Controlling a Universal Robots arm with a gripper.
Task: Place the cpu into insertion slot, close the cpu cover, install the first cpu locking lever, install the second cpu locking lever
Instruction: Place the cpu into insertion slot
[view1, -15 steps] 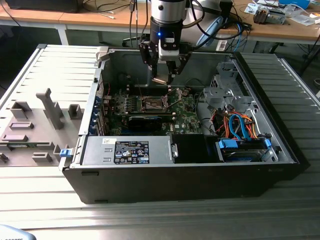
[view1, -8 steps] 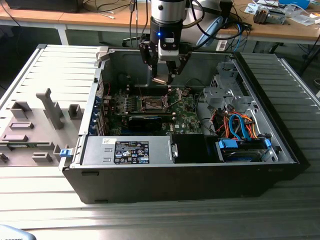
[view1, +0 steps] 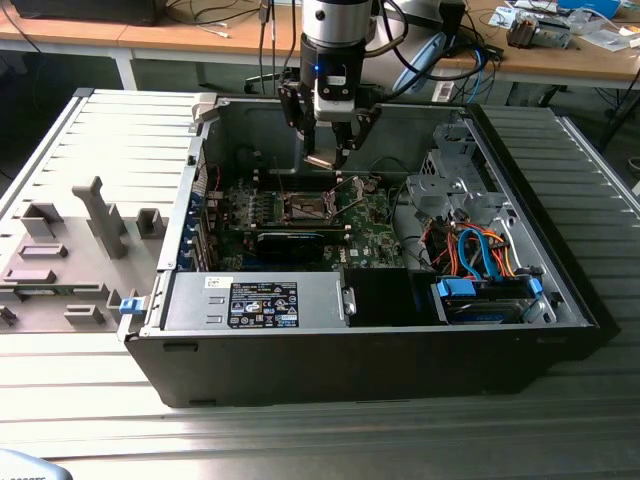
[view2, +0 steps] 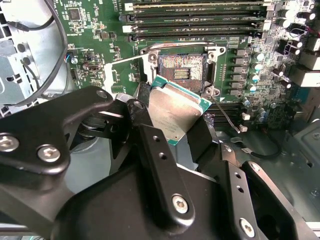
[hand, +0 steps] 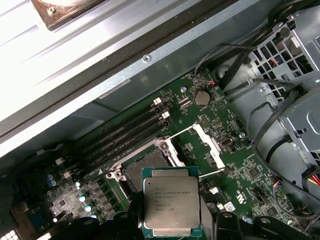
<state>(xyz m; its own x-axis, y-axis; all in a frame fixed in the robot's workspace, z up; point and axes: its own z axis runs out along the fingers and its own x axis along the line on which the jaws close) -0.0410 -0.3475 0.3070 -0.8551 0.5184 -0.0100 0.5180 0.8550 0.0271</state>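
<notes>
While the cpu is clamped by its edges in the tool, it is held level above the insertion slot, clear of it, just above the centre of the exterior view. The cpu cover is seen swung open beside the slot, which lies bare.

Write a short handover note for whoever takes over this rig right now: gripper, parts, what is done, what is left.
Gripper: jaws shut on the cpu, held in the air, clear of the insertion slot.
The slot is empty; the cpu cover stands open beside it.
Done: cpu is in the grasp.
Left: cpu not yet seated, cover not closed, neither locking lever latched.
</notes>
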